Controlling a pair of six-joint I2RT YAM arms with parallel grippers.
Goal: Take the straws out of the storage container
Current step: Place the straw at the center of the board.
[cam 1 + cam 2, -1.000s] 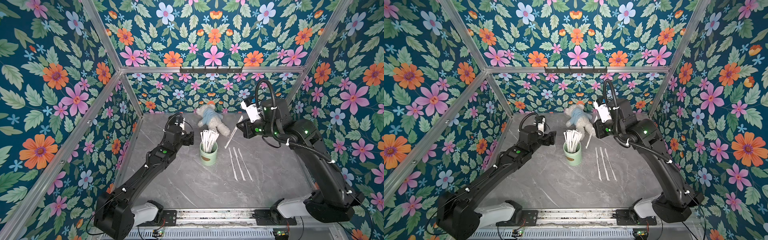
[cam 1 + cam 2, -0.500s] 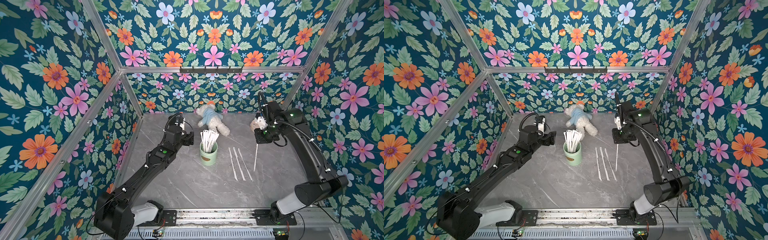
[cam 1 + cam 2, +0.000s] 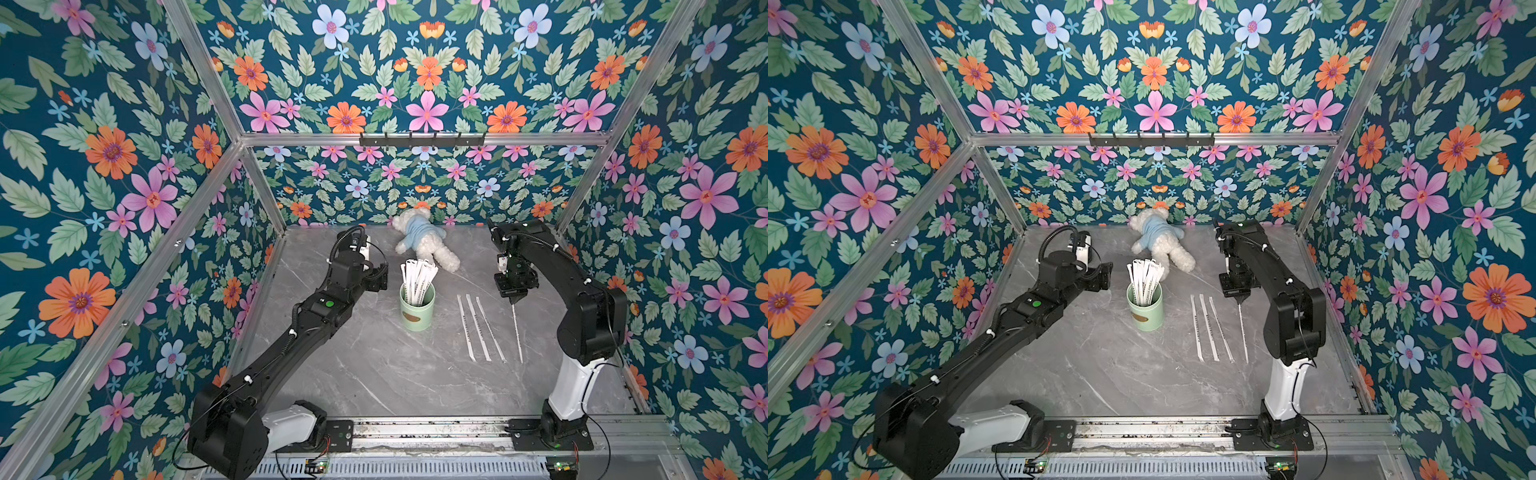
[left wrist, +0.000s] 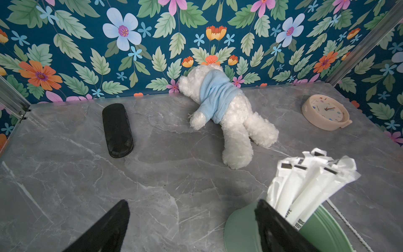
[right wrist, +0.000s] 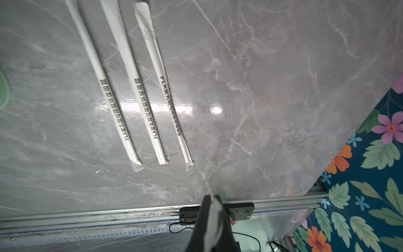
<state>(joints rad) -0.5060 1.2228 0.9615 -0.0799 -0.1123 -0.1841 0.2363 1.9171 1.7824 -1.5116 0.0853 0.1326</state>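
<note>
Flat white paper-wrapped straws (image 3: 417,282) fill cylindrical mint cup (image 3: 417,311) mid-frame; right gripper (image 3: 514,300) pinches one straw (image 3: 516,332), left gripper (image 3: 380,277) gapes wide.

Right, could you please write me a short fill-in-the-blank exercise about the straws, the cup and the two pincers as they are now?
1. ____ straws lie flat on the table, beside the mint-green cup.
2. The right pincer is ____ on one more straw, which hangs down from it.
3. The left pincer, close to the cup, is wide ____ and holds nothing.
4. The plush bear wears a light ____ top.
Missing words: three; shut; open; blue.
</note>
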